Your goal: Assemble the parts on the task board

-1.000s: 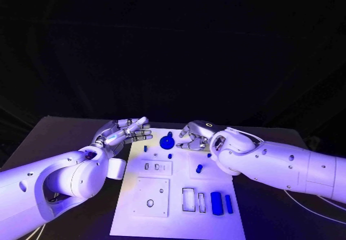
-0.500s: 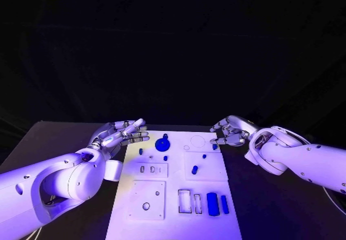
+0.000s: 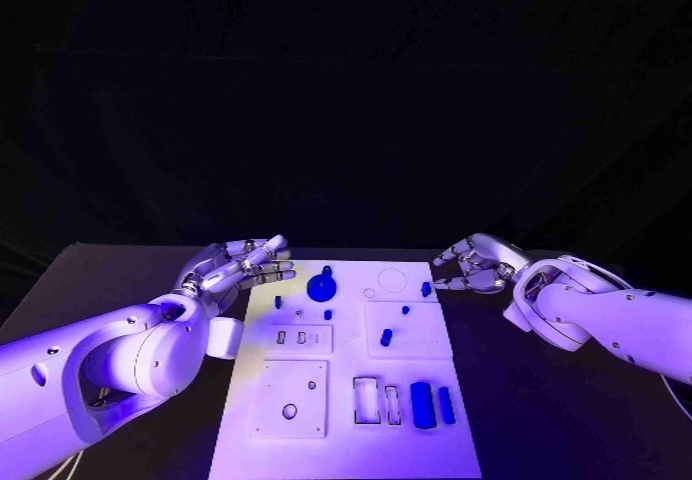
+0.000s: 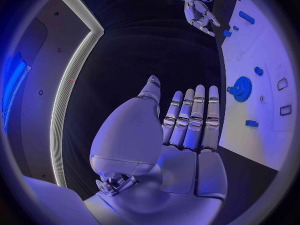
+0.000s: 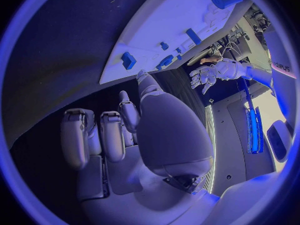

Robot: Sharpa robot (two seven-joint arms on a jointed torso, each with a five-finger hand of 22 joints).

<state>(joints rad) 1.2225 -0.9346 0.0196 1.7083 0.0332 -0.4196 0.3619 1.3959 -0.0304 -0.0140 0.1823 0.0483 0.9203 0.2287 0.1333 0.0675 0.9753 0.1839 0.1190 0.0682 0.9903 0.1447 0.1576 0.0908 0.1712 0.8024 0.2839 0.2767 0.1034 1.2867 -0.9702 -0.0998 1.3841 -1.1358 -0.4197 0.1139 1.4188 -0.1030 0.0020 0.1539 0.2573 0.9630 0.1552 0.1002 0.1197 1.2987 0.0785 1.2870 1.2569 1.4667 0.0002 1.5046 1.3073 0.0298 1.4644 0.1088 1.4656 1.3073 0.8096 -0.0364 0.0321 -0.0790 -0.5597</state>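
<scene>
The white task board (image 3: 346,450) lies in the middle of the table. On its far part stands a blue round toothed part (image 3: 322,289), with small blue pieces (image 3: 385,338) scattered nearby. Two longer blue blocks (image 3: 423,404) lie at the near right. My left hand (image 3: 238,266) hovers at the board's far left corner, fingers straight and apart, holding nothing; its palm (image 4: 187,130) faces sideways. My right hand (image 3: 476,268) is just off the far right edge, fingers loosely bent, nothing in them. A small blue piece (image 3: 427,289) sits on the board near it.
Raised white plates with slots and holes (image 3: 296,398) take up the board's near left and middle. The black table (image 3: 548,420) stretches to either side of the board. In the right wrist view the board's top and my left hand (image 5: 212,74) are seen.
My right hand has drawn back from over the board's far middle, beside the toothed part, to off the far right edge. The left hand has hardly moved.
</scene>
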